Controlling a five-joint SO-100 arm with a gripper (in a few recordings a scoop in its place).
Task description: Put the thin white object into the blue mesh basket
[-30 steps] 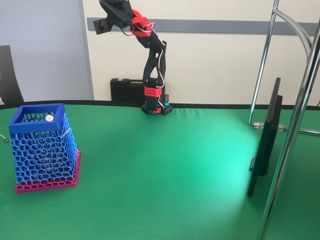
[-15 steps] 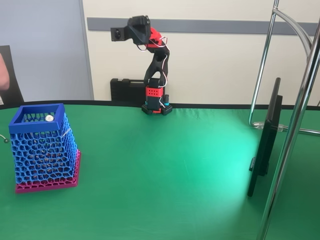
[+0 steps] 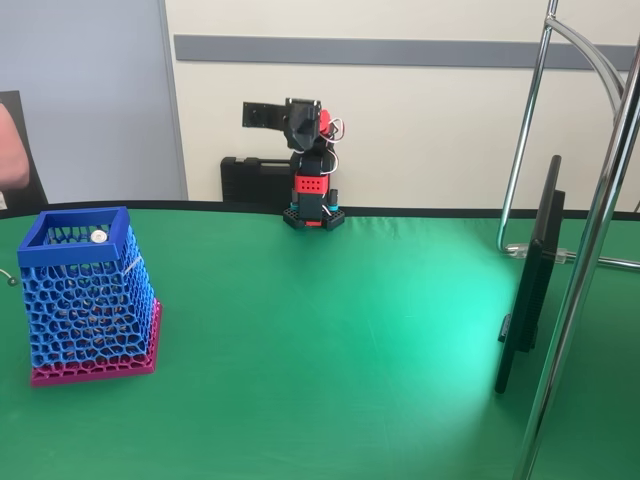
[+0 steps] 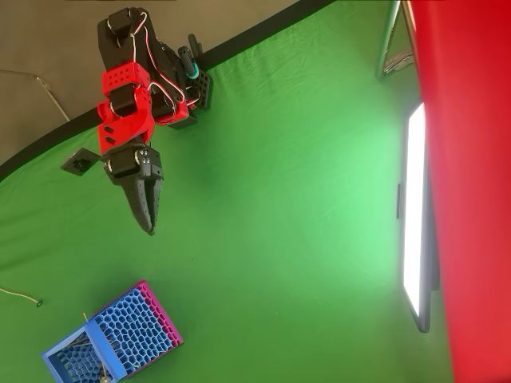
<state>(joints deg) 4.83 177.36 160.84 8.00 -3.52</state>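
The blue mesh basket (image 3: 85, 295) stands on its magenta base at the left of the green table, and in the overhead view the basket (image 4: 120, 339) is at the bottom left. The thin white object (image 3: 98, 237) rests inside it, its round knob just under the rim and its thin end poking out through the lattice on the right side. My arm (image 3: 310, 150) is folded low over its base at the back of the table. My gripper (image 4: 148, 223) is shut with nothing in it and hangs well away from the basket.
A dark screen (image 3: 530, 280) stands on edge at the right, beside a chrome stand (image 3: 590, 250). A black case (image 3: 255, 180) lies behind the arm's base. A person's arm (image 3: 10, 150) shows at the left edge. A thin cable (image 4: 20, 297) lies left of the basket.
My arm has come down from a high, raised pose and folded over its base. A person's arm has come into view at the left edge. The basket and its contents have not moved.
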